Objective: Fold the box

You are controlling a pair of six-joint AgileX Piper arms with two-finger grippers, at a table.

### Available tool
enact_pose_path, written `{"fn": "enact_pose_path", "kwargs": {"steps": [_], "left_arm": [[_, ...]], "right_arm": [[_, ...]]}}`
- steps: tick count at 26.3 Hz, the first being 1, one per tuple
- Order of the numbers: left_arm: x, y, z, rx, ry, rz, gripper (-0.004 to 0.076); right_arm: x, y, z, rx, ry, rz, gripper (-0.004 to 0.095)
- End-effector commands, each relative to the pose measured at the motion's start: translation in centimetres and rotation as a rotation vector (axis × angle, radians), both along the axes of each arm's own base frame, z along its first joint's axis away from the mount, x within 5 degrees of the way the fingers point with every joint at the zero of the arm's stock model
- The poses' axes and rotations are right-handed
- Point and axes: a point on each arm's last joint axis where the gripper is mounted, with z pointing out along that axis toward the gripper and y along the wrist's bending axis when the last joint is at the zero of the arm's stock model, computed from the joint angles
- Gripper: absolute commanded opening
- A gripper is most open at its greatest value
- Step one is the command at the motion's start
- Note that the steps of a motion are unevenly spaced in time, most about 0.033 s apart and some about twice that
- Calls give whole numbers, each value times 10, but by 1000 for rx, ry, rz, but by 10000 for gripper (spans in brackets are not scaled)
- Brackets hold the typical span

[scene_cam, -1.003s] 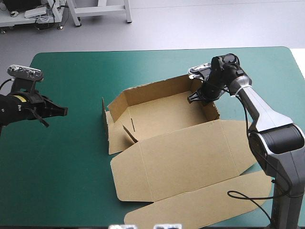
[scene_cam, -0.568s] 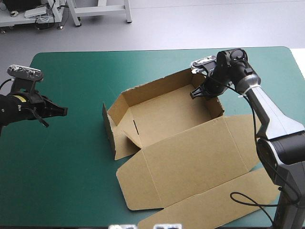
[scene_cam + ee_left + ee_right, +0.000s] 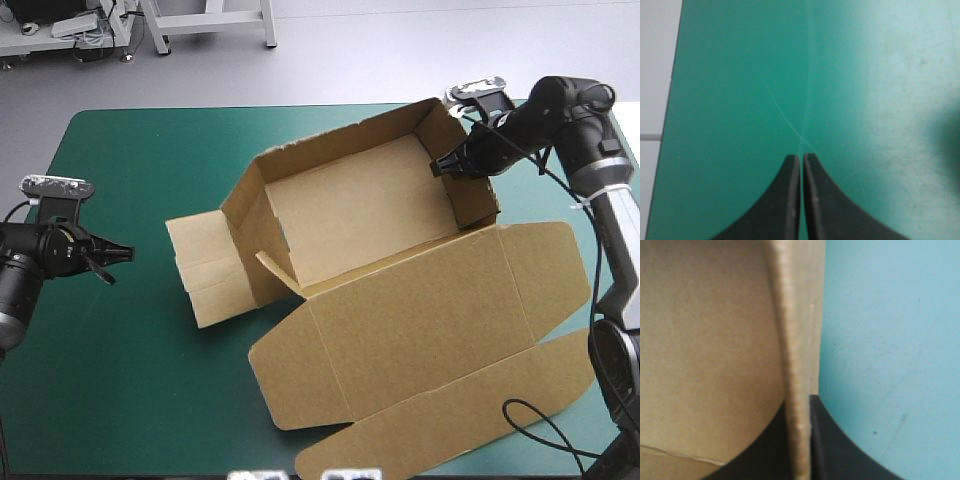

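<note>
The brown box (image 3: pixel 360 210), an open tray with its lid flat, has its wall pinched in my right pincer (image 3: pixel 440 166), one black finger inside. My left pincer (image 3: pixel 125 252), pressed together, hangs well apart over the teal-green surface (image 3: pixel 120 380).

The box (image 3: pixel 350 205) with raised walls filled the worktop's (image 3: pixel 150 140) middle, its flat lid (image 3: pixel 420 315) covering the near right. Bare teal-green cover (image 3: pixel 120 400) lay free around the left pincer (image 3: pixel 127 252). The right pincer (image 3: pixel 438 166) straddled the box's right wall.
</note>
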Motion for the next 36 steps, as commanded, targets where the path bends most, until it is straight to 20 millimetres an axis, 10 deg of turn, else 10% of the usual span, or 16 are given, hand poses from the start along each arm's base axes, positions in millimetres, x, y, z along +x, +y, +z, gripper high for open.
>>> {"fn": "enact_pose_path", "kwargs": {"steps": [1, 36], "left_arm": [[7, 1, -9, -49, -149, 16, 8], [63, -74, -61, -970, -226, -468, 8]], "right_arm": [[-21, -20, 42, 148, -115, -3, -18], [-33, -25, 61, 254, -176, 30, -18]]}}
